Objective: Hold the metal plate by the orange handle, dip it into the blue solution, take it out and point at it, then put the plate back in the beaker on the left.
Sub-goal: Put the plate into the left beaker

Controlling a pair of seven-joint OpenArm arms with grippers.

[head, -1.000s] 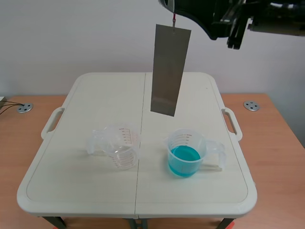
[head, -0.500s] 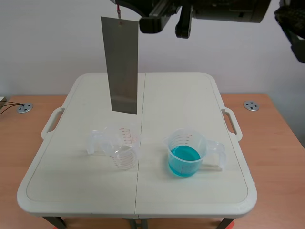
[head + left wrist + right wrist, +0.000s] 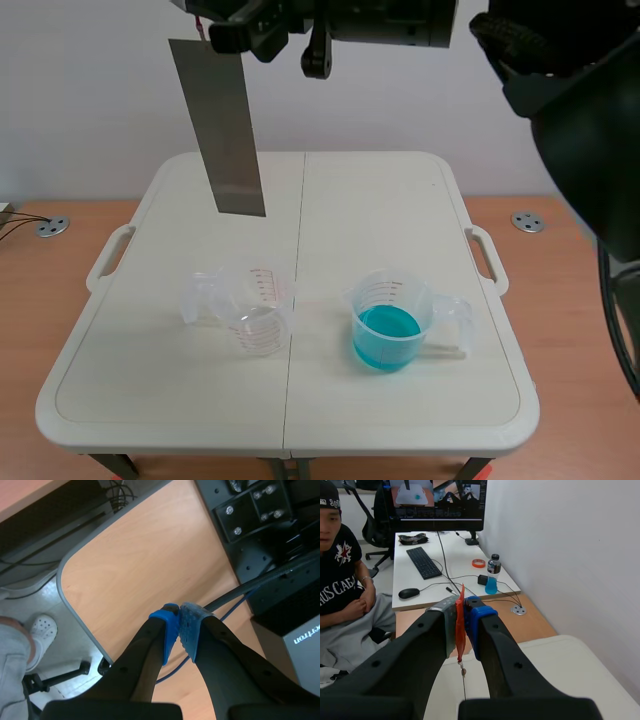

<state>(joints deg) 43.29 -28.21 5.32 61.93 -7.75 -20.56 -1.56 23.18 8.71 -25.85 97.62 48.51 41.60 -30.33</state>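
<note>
A long grey metal plate hangs high over the table's left half, behind and above the empty clear beaker. In the scene view my right arm stretches across the top to the plate's upper end. In the right wrist view my right gripper is shut on the thin orange handle, with the plate hanging below it, seen edge-on as a thin line. The beaker of blue solution stands right of the table's middle seam. My left gripper is shut with nothing in it, over a wooden desk and floor.
The white folding table has side handles. A bulky black part of an arm fills the scene's upper right. In the right wrist view a person sits beside a desk with a keyboard and a monitor.
The right arm has carried the hanging plate leftward, from above the blue beaker's side to over the table's left half. Both beakers stayed put.
</note>
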